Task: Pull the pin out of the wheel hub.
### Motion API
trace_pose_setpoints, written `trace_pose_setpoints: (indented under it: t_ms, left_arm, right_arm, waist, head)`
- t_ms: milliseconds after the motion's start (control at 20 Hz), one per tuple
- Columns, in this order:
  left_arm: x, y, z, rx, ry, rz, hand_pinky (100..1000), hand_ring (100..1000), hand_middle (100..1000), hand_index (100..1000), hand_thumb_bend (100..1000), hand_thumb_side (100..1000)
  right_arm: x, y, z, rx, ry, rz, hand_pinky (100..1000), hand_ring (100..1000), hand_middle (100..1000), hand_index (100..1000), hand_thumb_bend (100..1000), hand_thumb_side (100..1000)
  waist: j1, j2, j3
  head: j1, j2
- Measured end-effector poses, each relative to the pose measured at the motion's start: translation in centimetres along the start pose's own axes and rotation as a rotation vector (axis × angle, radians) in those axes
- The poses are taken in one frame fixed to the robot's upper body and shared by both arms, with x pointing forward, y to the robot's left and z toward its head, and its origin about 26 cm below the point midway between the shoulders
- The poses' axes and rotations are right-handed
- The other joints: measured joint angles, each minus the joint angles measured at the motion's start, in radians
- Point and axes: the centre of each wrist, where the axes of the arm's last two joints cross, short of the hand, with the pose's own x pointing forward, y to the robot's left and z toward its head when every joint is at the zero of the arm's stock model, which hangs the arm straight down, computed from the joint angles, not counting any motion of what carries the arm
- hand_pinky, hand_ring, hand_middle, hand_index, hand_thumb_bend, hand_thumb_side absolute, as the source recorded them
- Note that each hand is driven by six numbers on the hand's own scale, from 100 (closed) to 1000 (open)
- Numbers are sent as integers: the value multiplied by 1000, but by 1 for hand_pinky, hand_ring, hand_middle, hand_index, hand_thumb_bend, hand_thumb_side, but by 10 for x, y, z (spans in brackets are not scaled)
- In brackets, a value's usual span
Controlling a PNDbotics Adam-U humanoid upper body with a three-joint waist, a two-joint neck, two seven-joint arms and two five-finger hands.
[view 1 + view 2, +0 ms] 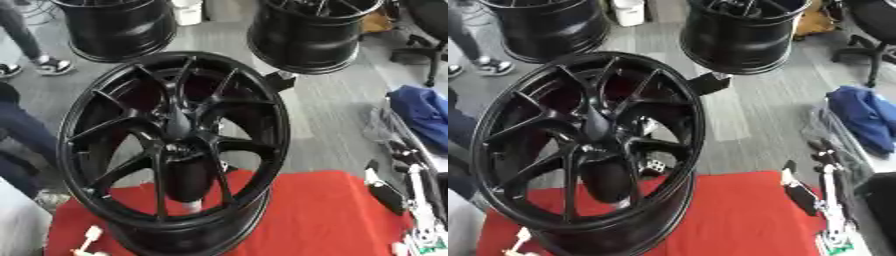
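A black multi-spoke wheel (175,145) stands tilted on a red cloth (324,220), its face turned toward me. At the hub (179,131) a small silvery piece (178,148) shows just below the centre; I cannot tell if it is the pin. Through the lower spokes I see a dark rounded shape with a pale end (194,202). My right hand (389,195) rests at the lower right, fingers up and relaxed, apart from the wheel and holding nothing. Only a small pale bit of my left hand (90,235) shows at the bottom left, beside the rim.
Two more black rims (118,27) (311,35) stand on the grey floor behind the wheel. A blue cloth (424,112) lies on a stand at the right, with an office chair (429,47) beyond it. The red cloth is bare between the wheel and my right hand.
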Motion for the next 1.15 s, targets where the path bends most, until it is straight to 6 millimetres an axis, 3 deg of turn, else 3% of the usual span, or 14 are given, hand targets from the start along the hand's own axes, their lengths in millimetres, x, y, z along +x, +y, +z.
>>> trace_pose_setpoints:
  t_ms: [250, 450, 800, 1150]
  left_arm:
    - [40, -26, 20, 214, -170, 224, 670, 746, 769, 846, 622, 717]
    - [64, -56, 43, 359, -208, 425, 652, 719, 746, 829, 611, 716]
    - [73, -105, 65, 444, -96, 648, 635, 686, 722, 824, 599, 717]
    - [73, -119, 66, 432, -41, 688, 631, 672, 710, 823, 610, 730]
  right_arm:
    - [1, 0, -1, -3, -3, -5, 751, 838, 1000, 896, 100, 264]
    - [4, 3, -2, -7, -3, -18, 749, 838, 1000, 896, 100, 266]
    - [7, 5, -4, -20, -8, -56, 743, 836, 1000, 895, 100, 278]
    - [14, 13, -5, -31, -31, -169, 720, 818, 1000, 889, 100, 326]
  waist:
    - [-7, 12, 10]
    - [-11, 19, 16]
    - [-24, 33, 20]
    - [-26, 42, 21]
  head:
    - [-2, 0]
    - [-3, 0]
    - [0, 0]
    - [9, 0]
